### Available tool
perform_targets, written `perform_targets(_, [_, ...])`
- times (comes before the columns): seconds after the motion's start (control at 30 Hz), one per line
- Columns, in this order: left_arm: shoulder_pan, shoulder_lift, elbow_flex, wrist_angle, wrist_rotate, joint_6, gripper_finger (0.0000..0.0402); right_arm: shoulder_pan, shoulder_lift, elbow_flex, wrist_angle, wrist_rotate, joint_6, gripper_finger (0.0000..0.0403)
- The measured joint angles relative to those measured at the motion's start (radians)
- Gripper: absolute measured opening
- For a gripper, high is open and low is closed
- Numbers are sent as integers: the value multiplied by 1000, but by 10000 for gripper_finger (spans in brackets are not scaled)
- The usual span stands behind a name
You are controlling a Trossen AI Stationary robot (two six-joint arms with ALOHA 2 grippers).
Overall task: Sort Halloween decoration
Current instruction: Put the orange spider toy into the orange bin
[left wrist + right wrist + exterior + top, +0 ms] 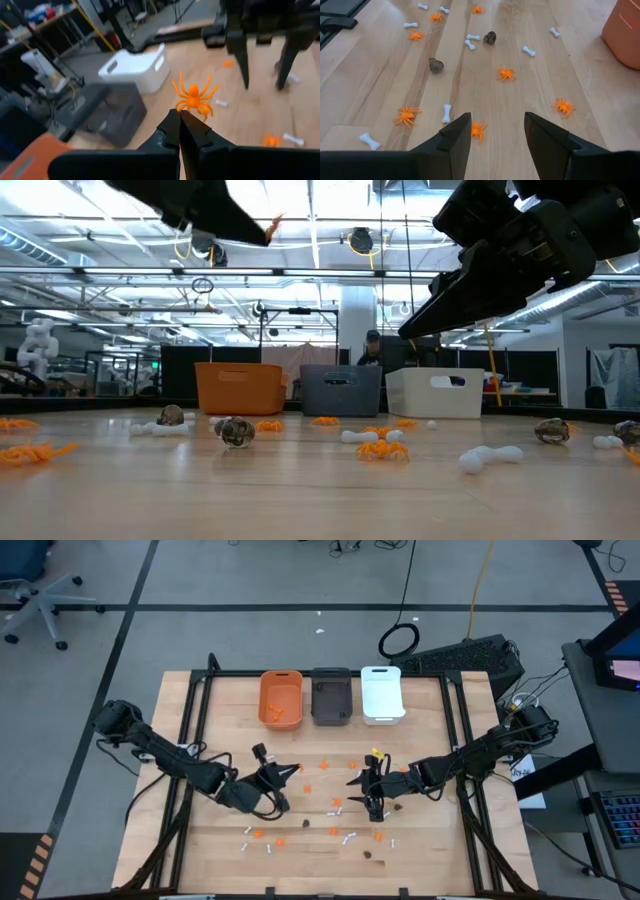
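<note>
Barely started, by my reckoning. The orange bin [281,698] shows some orange pieces inside; whether the dark grey bin [331,696] or the white bin [381,693] holds anything I cannot tell. Most of the Halloween decoration [470,75] lies scattered over the wooden worktop [200,860] in front of the bins.

My left tool [180,122] is pressed together on one leg of an orange spider [194,98], lifted clear of the worktop, the bins ahead of it. My right tool [492,132] hangs spread over the boards with nothing between its fingers, another orange spider [478,130] lying just below the gap.

Materials: spiders are thin-legged, bright, soft-looking moulded plastic. White bones [446,113] are small and smooth, knobbed at both ends. Dark skulls [436,65] are rounded brown-black lumps. Bins are plain rectangular plastic, matt. Worktop is pale planked wood with visible grain.
</note>
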Motion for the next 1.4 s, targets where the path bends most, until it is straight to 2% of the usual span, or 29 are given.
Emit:
perform_targets(0.53, [-1,0,0,99,65,40,0,0,0,0,-7,0,-4,169])
perform_targets(1.13, [-1,0,0,104,95,401,0,0,0,0,-7,0,-23,169])
perform_targets(1.4, [-1,0,0,105,95,406,0,0,0,0,-7,0,-23,169])
